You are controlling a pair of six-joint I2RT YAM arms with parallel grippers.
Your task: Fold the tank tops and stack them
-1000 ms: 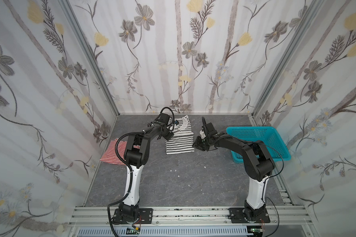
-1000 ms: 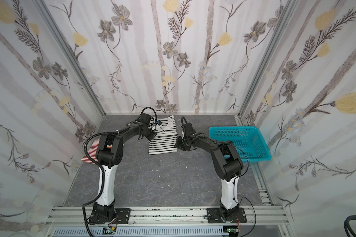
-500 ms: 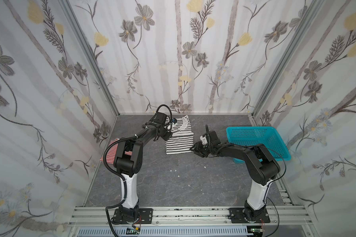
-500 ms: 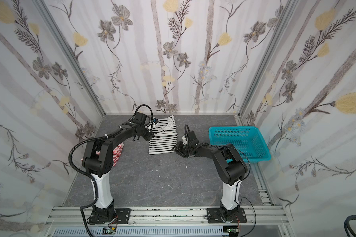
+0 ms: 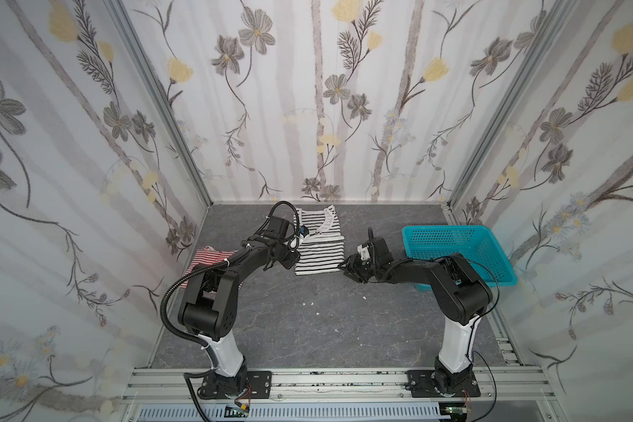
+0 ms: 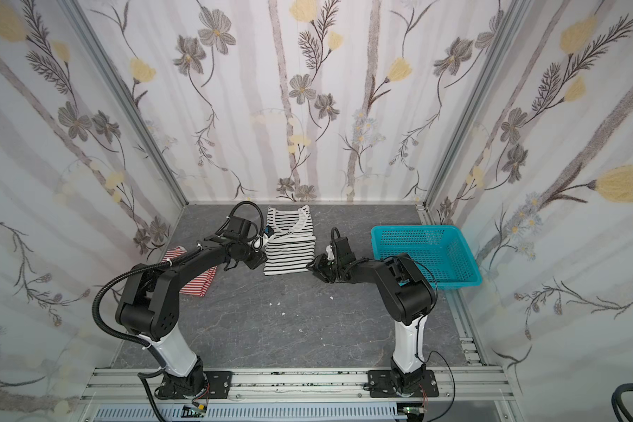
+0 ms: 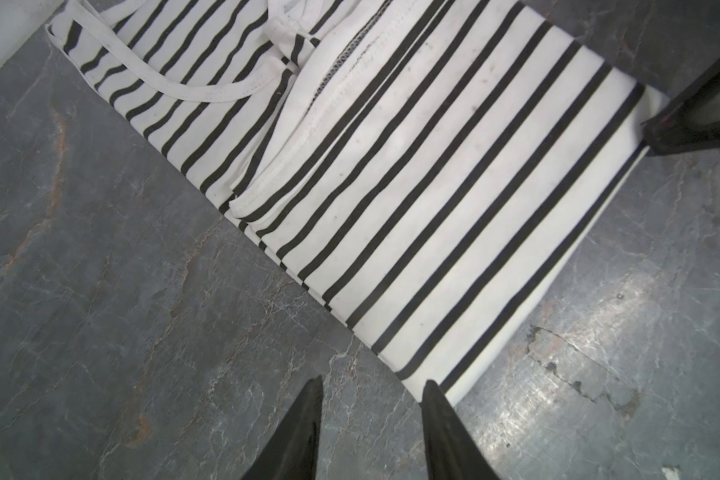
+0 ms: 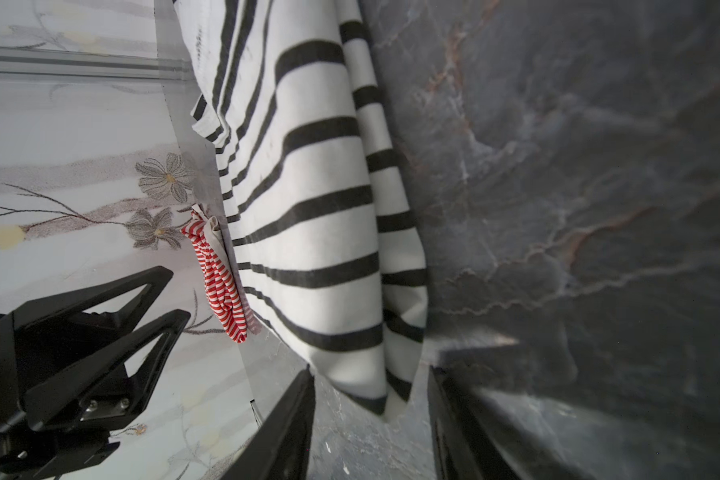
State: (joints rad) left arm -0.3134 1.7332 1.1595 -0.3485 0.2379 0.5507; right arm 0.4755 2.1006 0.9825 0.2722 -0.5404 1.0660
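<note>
The folded black-and-white tank top lies mid-back on the worktop, and the red-and-white tank top lies crumpled at its left. The left gripper, fingers apart and empty, sits beside one near corner. The right gripper, fingers apart, straddles the other corner, seemingly unclamped.

Both top views are bright and evenly lit by soft light from overhead. The pale walls look slightly washed out, and only faint shadows lie on the grey counter. The straight wall posts bow toward the frame edges. The left wrist view is crisp, with a whitish sheen on the counter. The right wrist view is dimmer and softer: the black-and-white tank top blurs near the lens, and the counter beside it sinks into shadow.
</note>
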